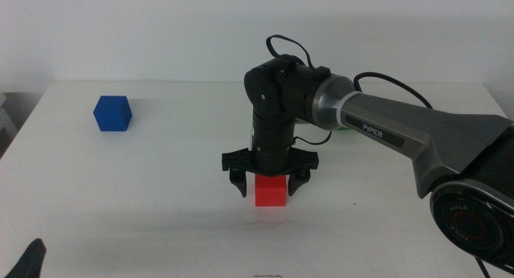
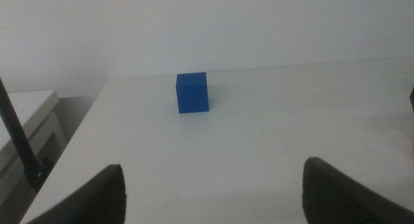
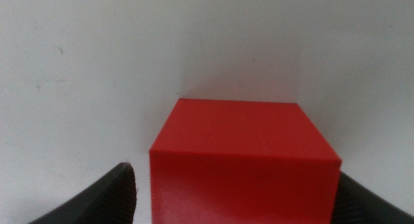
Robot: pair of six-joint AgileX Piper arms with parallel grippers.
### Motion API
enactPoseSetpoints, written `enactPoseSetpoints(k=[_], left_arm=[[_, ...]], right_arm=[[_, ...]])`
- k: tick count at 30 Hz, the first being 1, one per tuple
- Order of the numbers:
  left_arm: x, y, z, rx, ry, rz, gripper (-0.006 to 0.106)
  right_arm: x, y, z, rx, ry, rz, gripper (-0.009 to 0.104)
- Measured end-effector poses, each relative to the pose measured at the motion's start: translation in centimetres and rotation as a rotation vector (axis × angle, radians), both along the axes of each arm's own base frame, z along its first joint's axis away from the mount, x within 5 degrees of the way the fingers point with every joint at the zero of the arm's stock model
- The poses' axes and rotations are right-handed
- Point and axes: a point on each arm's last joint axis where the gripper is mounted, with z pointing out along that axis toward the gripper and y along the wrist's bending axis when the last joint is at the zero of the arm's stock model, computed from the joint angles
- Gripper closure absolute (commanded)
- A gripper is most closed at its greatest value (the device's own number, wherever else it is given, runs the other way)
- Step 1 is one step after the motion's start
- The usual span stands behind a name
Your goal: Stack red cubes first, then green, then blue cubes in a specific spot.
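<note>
While the left gripper (image 2: 213,185) waits spread open and empty at the table's (image 1: 161,190) near left corner, the blue cube (image 1: 112,113) sits untouched near the far left edge. Mid-table toward the near edge, the right gripper (image 1: 271,181) straddles the red cube (image 1: 271,191), jaws open with gaps either side, not gripping. Lifting skewed could nudge it. A green cube (image 1: 344,128) is barely visible behind the right arm, which blocks it.

Red cube (image 1: 271,191) flat, table centre; blue cube (image 1: 112,113) far-left.
</note>
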Motion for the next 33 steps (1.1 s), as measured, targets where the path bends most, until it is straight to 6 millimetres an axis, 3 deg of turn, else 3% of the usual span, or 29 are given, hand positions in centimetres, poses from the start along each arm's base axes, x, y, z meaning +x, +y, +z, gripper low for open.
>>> enactPoseSetpoints(k=[19,24,25,28,33], left_arm=[[0.0,0.0,0.0,0.0,0.0,0.0,0.007],[0.0,0.0,0.0,0.0,0.0,0.0,0.007],[0.0,0.0,0.0,0.0,0.0,0.0,0.007],[0.0,0.0,0.0,0.0,0.0,0.0,0.007],[0.0,0.0,0.0,0.0,0.0,0.0,0.007]], right_arm=[[1.1,-0.3,3.1,-0.029,-0.144,-0.001,0.001],[1.9,-1.3,6.5,-0.022,-0.249,-0.02,0.001],[2.5,-2.0,8.2,-0.004,-0.293,-0.027,0.001],[3.6,-3.6,10.7,0.014,-0.357,0.004,0.001],[6.0,-7.2,13.0,-0.006,-0.434,0.019,0.001]])
